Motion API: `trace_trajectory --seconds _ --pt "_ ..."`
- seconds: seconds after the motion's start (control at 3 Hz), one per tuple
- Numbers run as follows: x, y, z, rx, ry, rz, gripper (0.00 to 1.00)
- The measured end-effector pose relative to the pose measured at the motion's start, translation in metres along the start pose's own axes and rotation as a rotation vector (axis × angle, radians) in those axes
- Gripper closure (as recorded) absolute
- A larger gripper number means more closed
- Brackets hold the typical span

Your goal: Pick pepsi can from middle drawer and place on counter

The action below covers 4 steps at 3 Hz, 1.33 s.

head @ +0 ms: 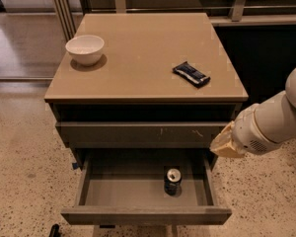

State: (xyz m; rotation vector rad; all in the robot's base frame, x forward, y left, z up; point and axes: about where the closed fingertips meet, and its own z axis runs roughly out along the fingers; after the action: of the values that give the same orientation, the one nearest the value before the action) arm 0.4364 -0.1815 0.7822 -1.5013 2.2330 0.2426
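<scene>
Right of middle drawer (pixel 128 187), tool (pixel 226 143) hangs; pepsi can (pixel 172 180) upright down-left, apart; tool opening not discernible.

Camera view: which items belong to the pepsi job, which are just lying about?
Job: pepsi can, upright in the open middle drawer; counter; pincer, right of the drawer, apart from the can.
Lying about: white bowl, snack-bar wrapper, both on the counter.

Office-like building, I'd say; speckled terrazzo floor (pixel 266 196) under my hand (pixel 226 143), which hangs at the desk's (pixel 138 63) right side; metal-framed glass partition (pixel 59 9) far left.
</scene>
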Motion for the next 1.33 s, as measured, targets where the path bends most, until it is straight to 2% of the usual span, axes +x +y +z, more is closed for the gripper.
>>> trace_trajectory --seconds 0.33,0.67,1.0,1.33 --pt "0.011 -0.005 0.023 0.032 -0.019 0.006 1.0" --pt "0.035 0.0 0.089 0.026 -0.078 0.027 1.0" --pt "0.056 -0.007 0.164 0.015 -0.127 0.073 1.0" --pt "0.074 -0.009 0.22 -0.007 -0.139 0.106 1.0"
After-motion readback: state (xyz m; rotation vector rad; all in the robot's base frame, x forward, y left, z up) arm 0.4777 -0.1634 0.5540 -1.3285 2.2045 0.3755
